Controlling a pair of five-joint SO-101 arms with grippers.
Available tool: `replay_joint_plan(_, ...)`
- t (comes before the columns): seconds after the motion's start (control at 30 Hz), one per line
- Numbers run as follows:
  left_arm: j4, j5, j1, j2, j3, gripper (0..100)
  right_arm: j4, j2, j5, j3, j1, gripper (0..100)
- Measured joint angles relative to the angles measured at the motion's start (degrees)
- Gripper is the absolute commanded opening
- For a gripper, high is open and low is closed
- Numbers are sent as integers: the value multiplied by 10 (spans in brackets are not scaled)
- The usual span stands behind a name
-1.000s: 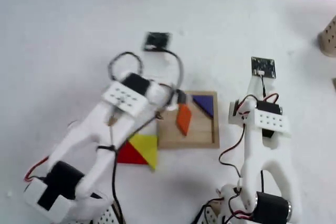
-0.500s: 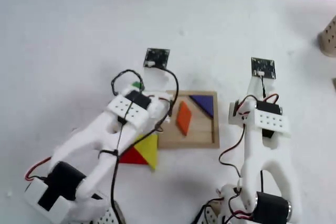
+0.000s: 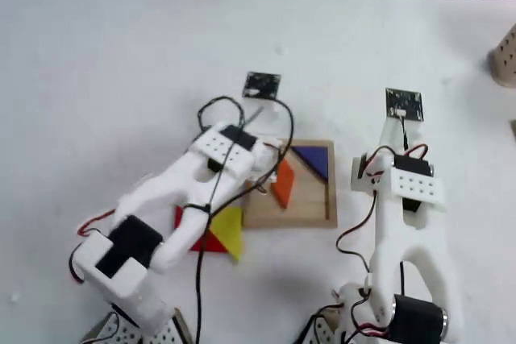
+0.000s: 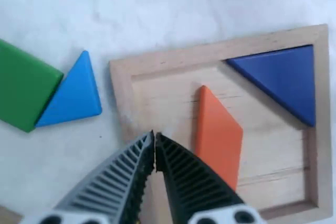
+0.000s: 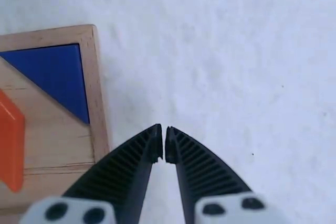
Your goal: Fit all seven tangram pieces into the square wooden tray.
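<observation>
Two arms, one square wooden tray (image 3: 331,184) and six coloured pieces can be counted on the white table (image 3: 121,54): four triangles, one orange parallelogram and one green piece whose full outline is cut off.

In the high view the left arm lies slantwise over the left half of the scene. A red triangle (image 3: 213,242) and a yellow triangle (image 3: 229,231) lie flat and touching under its forearm, just outside the tray's near left corner. The left wrist view shows the green piece (image 4: 23,93) and a light blue triangle (image 4: 73,95) edge to edge on the table, just outside a tray wall.

The left gripper (image 4: 155,144) is pressed together on nothing. Its tip is over the tray's bare wooden floor, between that wall and the orange parallelogram (image 4: 218,135), which lies flat just beside it. The dark blue triangle (image 4: 283,80) fills the tray's far right corner, with a strip of wood between it and the orange piece.

The right gripper (image 5: 163,136) is also closed and empty, over bare table just outside the tray's right wall.
</observation>
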Motion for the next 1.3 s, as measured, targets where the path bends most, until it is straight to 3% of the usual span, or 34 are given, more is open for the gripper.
replay_joint_plan(0.37, -21, 0, 31, 81, -40, 23, 0, 0, 2, 0, 0, 24)
replay_joint_plan(1.1, -10, -2, 104, 85, -48, 23, 0, 0, 2, 0, 0, 24)
replay_joint_plan(1.3, -41, -1, 113, 86, -48, 23, -8, 0, 2, 0, 0, 24)
